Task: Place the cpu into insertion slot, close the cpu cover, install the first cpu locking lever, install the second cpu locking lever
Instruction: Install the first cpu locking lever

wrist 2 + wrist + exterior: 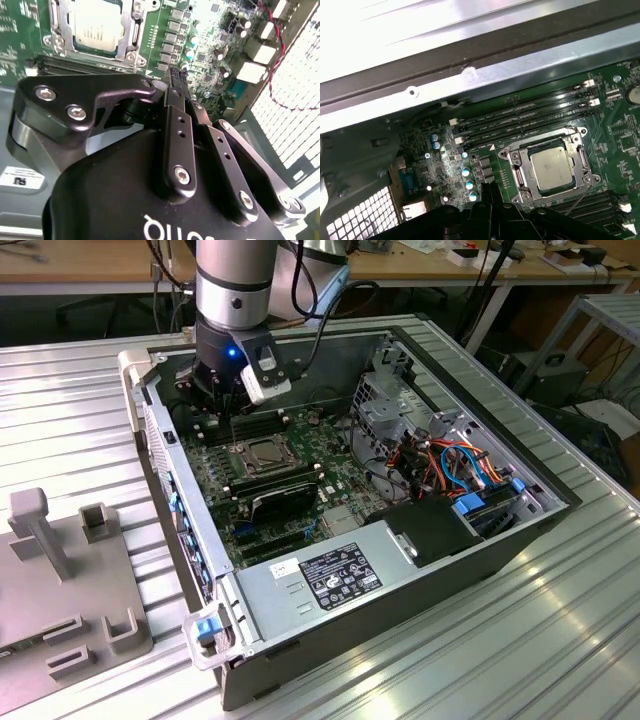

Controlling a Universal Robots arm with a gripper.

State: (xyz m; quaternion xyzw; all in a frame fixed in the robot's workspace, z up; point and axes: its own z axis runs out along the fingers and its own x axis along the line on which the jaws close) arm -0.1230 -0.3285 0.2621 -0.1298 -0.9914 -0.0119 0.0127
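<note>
One cpu [548, 167] beside hand [490, 192].

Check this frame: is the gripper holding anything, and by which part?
Nothing is held. The gripper has its jaws closed together with nothing between them, above the board beside the insertion slot, where the cpu already sits.

The silver-and-black jointed robot arm [233, 290] is held upright, its wrist pointed straight down. A blue light is lit on the black wrist housing. The black two-fingered metal gripper [176, 80] is seen with its fingers [491, 194] drawn together, nothing being clasped between them.
</note>
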